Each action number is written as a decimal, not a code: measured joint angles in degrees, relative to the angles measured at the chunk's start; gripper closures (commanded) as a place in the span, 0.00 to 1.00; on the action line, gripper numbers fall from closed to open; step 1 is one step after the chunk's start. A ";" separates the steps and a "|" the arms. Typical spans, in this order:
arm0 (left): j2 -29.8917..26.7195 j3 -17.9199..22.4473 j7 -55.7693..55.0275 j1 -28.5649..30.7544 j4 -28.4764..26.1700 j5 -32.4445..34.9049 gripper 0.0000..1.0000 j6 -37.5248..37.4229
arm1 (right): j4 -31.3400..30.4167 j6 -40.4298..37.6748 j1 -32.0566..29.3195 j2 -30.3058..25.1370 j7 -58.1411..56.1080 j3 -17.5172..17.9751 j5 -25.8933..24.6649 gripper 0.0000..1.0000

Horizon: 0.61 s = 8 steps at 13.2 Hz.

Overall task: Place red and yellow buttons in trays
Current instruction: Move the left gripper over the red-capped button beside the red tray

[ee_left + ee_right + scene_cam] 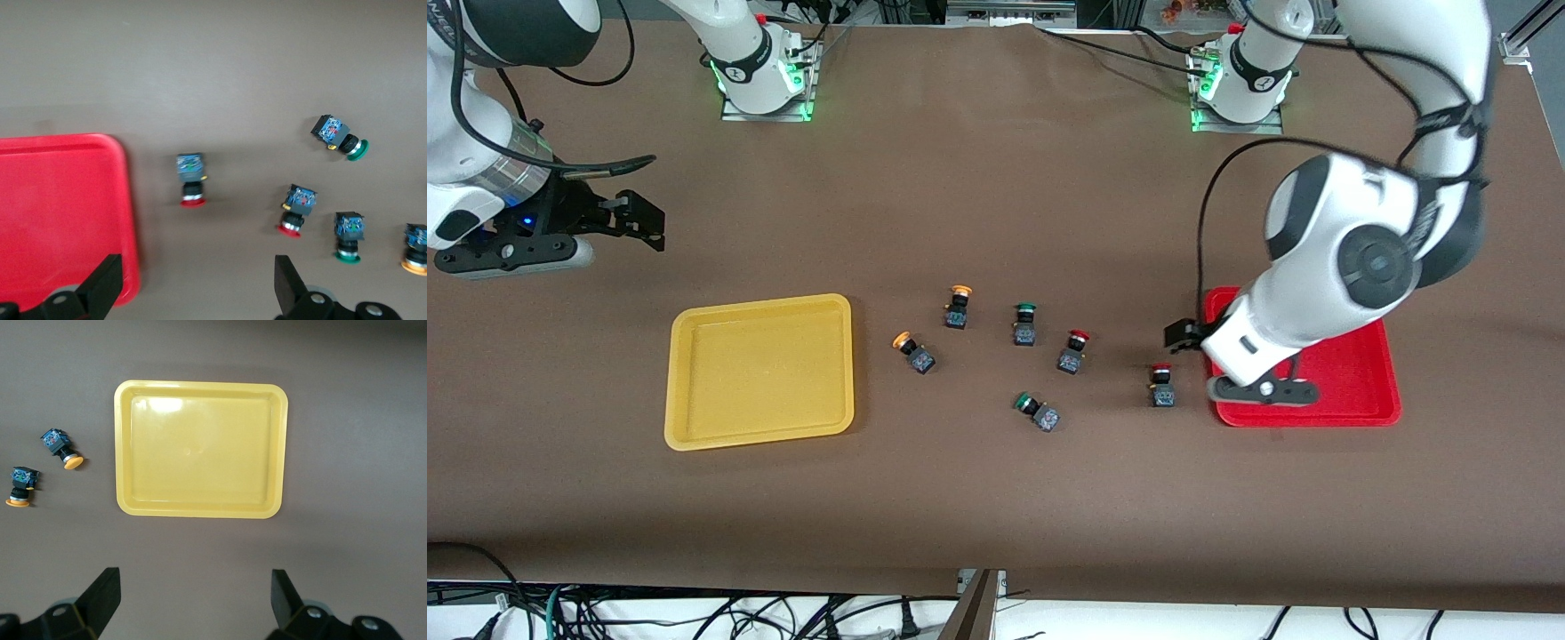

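Left gripper (pixel 193 293) spread wide over red tray (pixel 1352 391) edge, seemingly above nearest red button (pixel 1161 385). Right gripper (pixel 193 607) splayed, waiting beside yellow tray (pixel 760 369). All 6 buttons on table.

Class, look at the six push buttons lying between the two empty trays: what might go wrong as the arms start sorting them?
1. The green-capped buttons lie among the red ones; a wrong pick is possible.
2. The open left end effector hovers at the red tray's edge and might clip the rim while reaching the nearest red button.
3. The yellow buttons lie tilted and may roll.
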 measured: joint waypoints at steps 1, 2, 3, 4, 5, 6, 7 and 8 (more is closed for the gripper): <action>2.10 -0.06 -0.09 -1.22 -0.01 -0.05 0.00 2.56 | 0.01 -0.01 0.00 0.00 0.00 0.00 0.00 0.00; 4.09 -0.08 -0.44 -2.47 0.01 -0.06 0.00 5.48 | 0.01 -0.01 0.00 0.00 0.00 0.00 0.00 0.00; 5.95 -0.08 -1.24 -3.60 0.03 -0.06 0.00 8.34 | 0.02 -0.02 0.00 0.00 0.00 0.00 0.00 0.00; 7.60 -0.10 -1.79 -4.53 0.05 -0.06 0.00 10.86 | 0.02 -0.02 0.00 0.00 0.00 0.00 0.00 0.00; 9.05 -0.11 -2.04 -5.30 0.06 -0.06 0.00 12.75 | 0.03 -0.02 0.00 0.00 0.00 0.00 0.00 0.00; 10.40 -0.11 -2.09 -6.07 0.07 -0.06 0.00 14.21 | 0.03 -0.03 0.00 0.00 0.00 0.00 0.00 0.00; 11.70 -0.13 -2.10 -6.85 0.08 -0.06 0.00 15.61 | 0.05 -0.03 0.00 0.00 0.00 0.00 0.00 0.00; 12.94 -0.13 -2.12 -7.71 0.09 -0.06 0.00 16.81 | 0.06 -0.03 0.00 0.00 0.00 0.00 0.00 0.00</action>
